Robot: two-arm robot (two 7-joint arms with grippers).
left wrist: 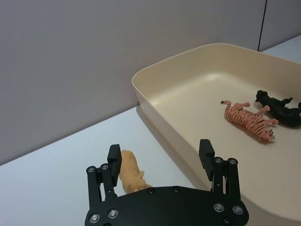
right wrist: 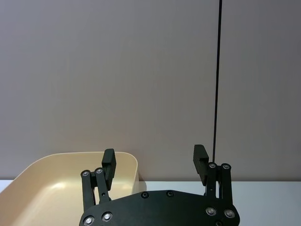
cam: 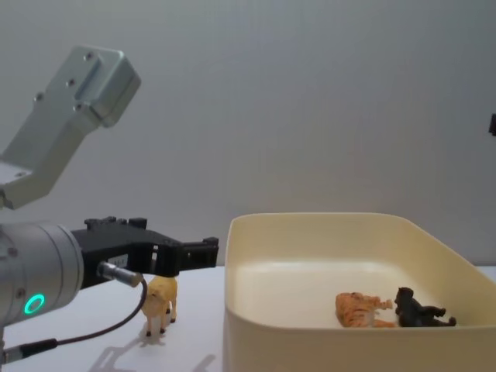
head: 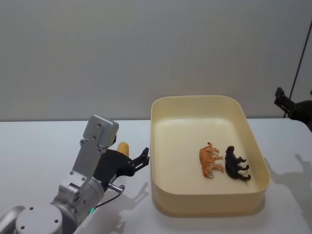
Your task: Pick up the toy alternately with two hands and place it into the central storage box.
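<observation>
The left gripper (cam: 198,252) reaches in from the lower left of the chest view with its fingers spread and nothing held. It hovers at about head height over a small yellow toy animal (cam: 160,304), which stands upright on the white worktop (head: 39,146), just beside the left-hand wall of the cream storage box (head: 195,99). In the left wrist view the toy sits close against one finger (left wrist: 114,157) rather than in the middle of the gap. The step in hand looks like the approach to a grasp. To do it well, the gripper should probably shift sideways until the toy's body is centred. It should then come down far enough to close on the torso rather than the head or the thin legs. The box wall rises well above the toy, so a straight lift before crossing the rim seems wise. An orange tiger (head: 209,161) and a black animal (head: 236,164) already lie in the box at the frame's lower right. The right gripper (head: 285,102) waits at the upper right edge, spread and empty.
</observation>
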